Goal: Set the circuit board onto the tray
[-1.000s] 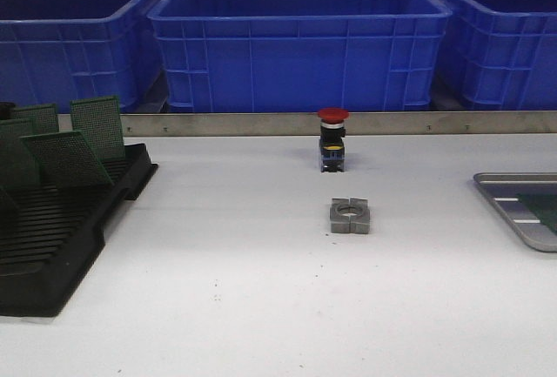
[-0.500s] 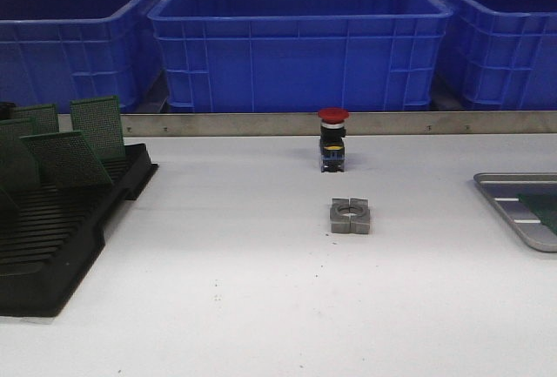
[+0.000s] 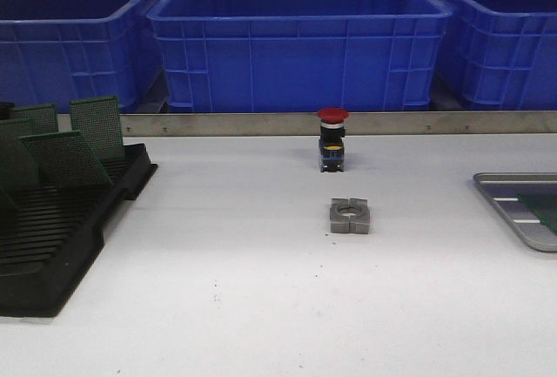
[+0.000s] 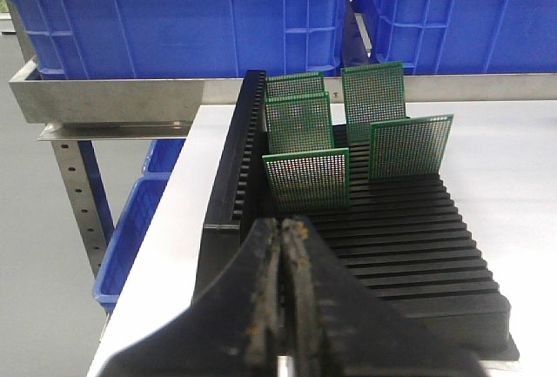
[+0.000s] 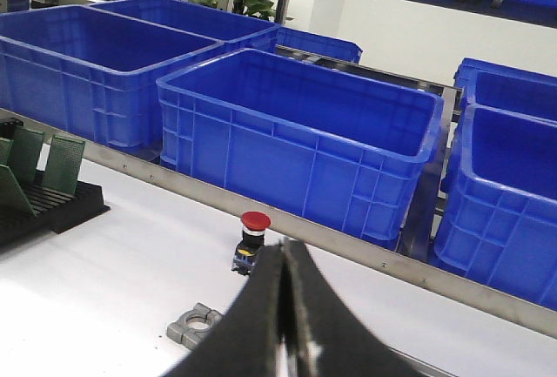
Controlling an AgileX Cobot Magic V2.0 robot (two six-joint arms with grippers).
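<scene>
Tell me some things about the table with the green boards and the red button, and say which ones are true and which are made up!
1. The green circuit boards stand upright in the black rack. True.
2. The left gripper holds a board. False: its fingers are shut on nothing.
3. The red button sits farther from the robot than the grey metal block. True.
4. The tray is on the left side of the table. False: it lies at the right edge.
5. The right gripper is wide open. False: it is shut.

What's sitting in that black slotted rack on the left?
The black rack holds five green circuit boards standing in its far slots; its near slots are empty. The closed left gripper hides part of the rack's near edge.
</scene>
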